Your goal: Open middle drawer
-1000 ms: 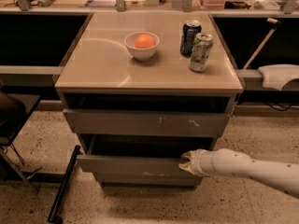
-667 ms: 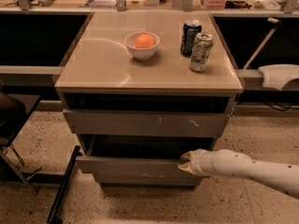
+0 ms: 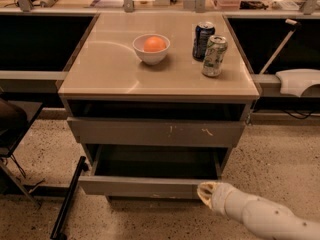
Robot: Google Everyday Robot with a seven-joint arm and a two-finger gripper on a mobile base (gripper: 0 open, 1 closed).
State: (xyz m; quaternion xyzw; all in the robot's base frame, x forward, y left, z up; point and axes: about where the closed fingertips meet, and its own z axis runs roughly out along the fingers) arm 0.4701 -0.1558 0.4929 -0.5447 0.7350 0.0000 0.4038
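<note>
The middle drawer (image 3: pixel 140 185) is the wide grey-brown one below the scratched top drawer (image 3: pixel 155 132). It stands pulled out toward me, and its dark inside (image 3: pixel 155 161) shows. My gripper (image 3: pixel 206 192), on a white arm coming in from the lower right, sits at the right end of the drawer's front edge, touching it or just in front of it. The lowest drawer is hidden under the pulled-out one.
On the cabinet top (image 3: pixel 105 69) stand a white bowl (image 3: pixel 151 53) holding an orange, a dark can (image 3: pixel 203 40) and a green-white can (image 3: pixel 214 55). A black bar (image 3: pixel 67 199) leans at the lower left by a chair (image 3: pixel 12 129). Speckled floor lies around.
The middle drawer has slid farther out toward me, showing more of its inside. My gripper has moved toward me along with its front edge.
</note>
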